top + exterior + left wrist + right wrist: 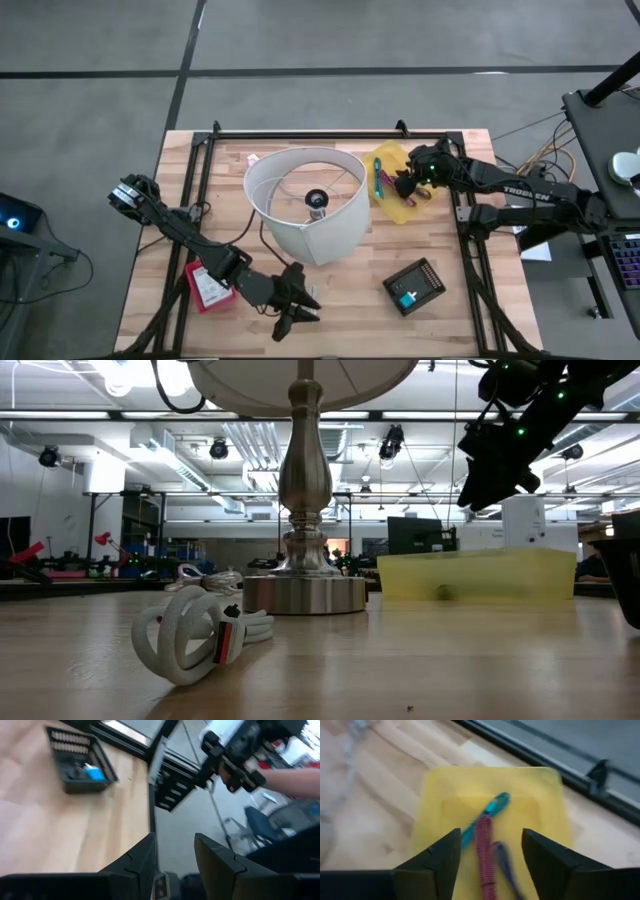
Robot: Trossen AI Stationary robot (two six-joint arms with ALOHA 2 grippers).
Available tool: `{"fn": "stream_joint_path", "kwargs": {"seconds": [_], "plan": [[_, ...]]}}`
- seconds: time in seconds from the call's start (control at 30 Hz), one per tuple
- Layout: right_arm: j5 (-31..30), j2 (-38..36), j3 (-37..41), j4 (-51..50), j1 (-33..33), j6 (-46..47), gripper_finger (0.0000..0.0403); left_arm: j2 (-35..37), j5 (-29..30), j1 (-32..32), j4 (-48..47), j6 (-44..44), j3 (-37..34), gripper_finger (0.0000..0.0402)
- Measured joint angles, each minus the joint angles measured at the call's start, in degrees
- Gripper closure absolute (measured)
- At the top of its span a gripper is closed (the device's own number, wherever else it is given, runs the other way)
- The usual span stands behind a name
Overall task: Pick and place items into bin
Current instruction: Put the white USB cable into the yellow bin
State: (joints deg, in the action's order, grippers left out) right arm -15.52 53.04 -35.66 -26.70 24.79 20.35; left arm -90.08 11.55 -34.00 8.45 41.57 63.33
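Observation:
The yellow tray (392,160) lies on the table's far right part, beside the white lampshade (310,200). In the tray lie a teal-green stick (490,812), a red ribbed piece (484,855) and a purple pen-like tool (504,862). My right gripper (490,837) hangs open above the tray (478,575), clear of it in the low view, and holds nothing. My left gripper (298,305) is open and hovers high over the table's near edge, left of the middle, pointing toward the table's right side (175,842).
A lamp with a metal base (303,585) stands mid-table, its white cord coiled (195,635) near it. A black basket (413,285) holding a blue piece sits near right. A red object (207,285) lies near left. A person's arm (295,777) shows beyond the table.

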Motion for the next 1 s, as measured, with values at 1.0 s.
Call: {"fn": "stream_joint_path", "kwargs": {"seconds": [1.0], "plan": [[8.1,-6.5,0.0,-0.2,-0.7,6.7,0.0188,-14.0,5.4,-3.7,-11.6,61.9,0.3,0.0283]]}}
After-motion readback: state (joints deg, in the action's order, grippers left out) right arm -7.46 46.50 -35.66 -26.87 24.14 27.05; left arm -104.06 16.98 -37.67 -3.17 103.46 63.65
